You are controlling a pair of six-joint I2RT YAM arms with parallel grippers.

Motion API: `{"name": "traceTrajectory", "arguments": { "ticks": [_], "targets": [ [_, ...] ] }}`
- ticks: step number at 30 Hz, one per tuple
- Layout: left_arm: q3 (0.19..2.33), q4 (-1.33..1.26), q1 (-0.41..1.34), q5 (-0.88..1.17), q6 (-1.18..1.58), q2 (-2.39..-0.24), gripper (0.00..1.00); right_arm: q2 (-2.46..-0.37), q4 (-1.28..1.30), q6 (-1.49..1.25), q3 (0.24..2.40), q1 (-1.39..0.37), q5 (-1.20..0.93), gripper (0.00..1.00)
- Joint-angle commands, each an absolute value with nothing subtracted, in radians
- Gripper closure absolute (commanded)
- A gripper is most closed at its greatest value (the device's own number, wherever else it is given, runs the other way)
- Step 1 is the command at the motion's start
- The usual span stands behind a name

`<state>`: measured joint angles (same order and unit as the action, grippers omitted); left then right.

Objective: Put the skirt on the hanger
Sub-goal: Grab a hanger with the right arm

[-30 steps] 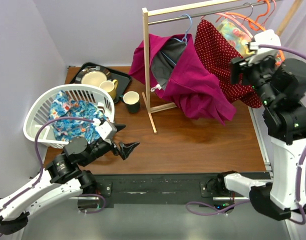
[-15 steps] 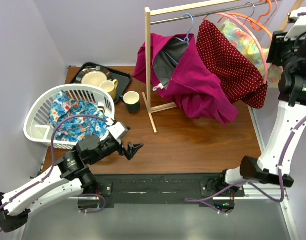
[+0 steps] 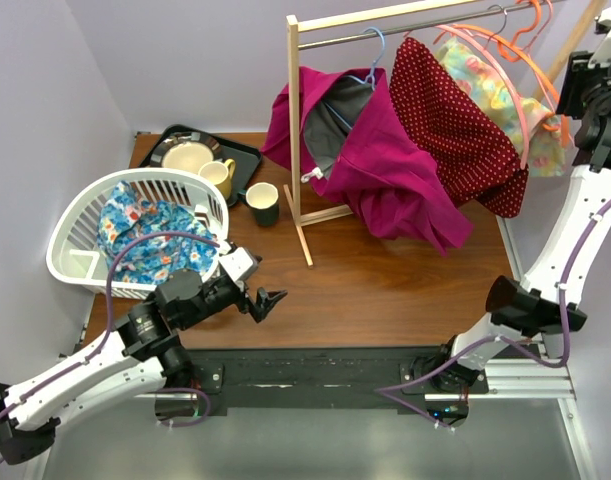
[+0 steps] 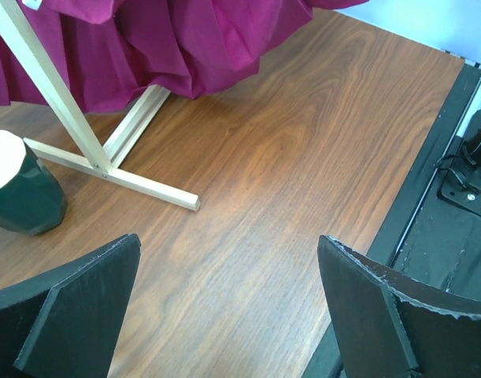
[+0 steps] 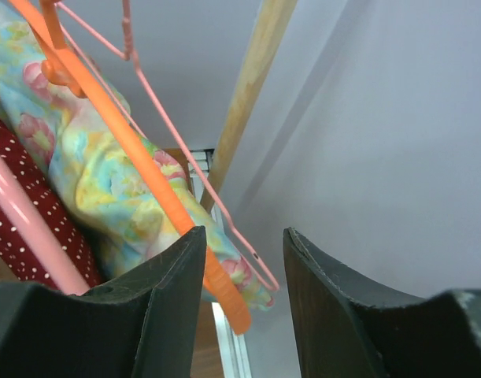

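Right gripper (image 5: 244,236) raised — orange hanger (image 5: 146,179) at jaws — wrist and top views.

Seen from above, the right arm (image 3: 577,225) runs off the picture's right edge, but its fingers show beside the hangers. In the right wrist view the orange hanger (image 5: 130,153) drops its tip into the gap of the right gripper (image 5: 244,236); whether it sits between the fingers or beyond them, I can't tell. The blue hanger (image 3: 377,45) shows only its hook above the magenta garment (image 3: 385,170). The left wrist view's left edge cuts 1 green cup (image 4: 20,197).
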<state>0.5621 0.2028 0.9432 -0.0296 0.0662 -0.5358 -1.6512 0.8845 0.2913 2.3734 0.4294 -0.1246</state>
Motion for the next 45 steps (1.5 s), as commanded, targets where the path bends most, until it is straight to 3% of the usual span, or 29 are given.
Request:
{"name": "traceTrajectory", "arguments": {
  "ticks": [1, 9, 16, 22, 34, 40, 45],
  "targets": [
    [0.561, 0.166, 0.942, -0.014, 0.046, -0.543, 0.0, -1.684, 0.89, 0.345, 2.433, 0.484, -0.242, 0.54],
    [0.56, 0.167, 0.94, -0.006, 0.041, -0.548, 0.0, -1.753, 1.011, 0.414, 2.479, 0.581, -0.556, 0.62],
    [0.56, 0.166, 0.939, -0.005, 0.04, -0.552, 0.0, -1.717, 1.075, 0.498, 2.419, 0.581, -0.701, 0.66],
    [0.56, 0.166, 0.939, -0.005, 0.038, -0.557, 0.0, -1.677, 1.071, 0.517, 2.364, 0.581, -0.672, 0.68],
    [0.56, 0.167, 0.937, -0.005, 0.037, -0.574, 0.0, -1.759, 0.959, 0.358, 2.416, 0.584, -0.713, 0.46],
    [0.56, 0.166, 0.934, -0.005, 0.035, -0.584, 0.0, -1.805, 0.891, 0.272, 2.407, 0.583, -0.701, 0.48],
    [0.558, 0.163, 0.922, 0.017, 0.034, -0.594, 0.0, -1.801, 0.873, 0.279, 2.347, 0.552, -0.621, 0.57]
  ]
}}
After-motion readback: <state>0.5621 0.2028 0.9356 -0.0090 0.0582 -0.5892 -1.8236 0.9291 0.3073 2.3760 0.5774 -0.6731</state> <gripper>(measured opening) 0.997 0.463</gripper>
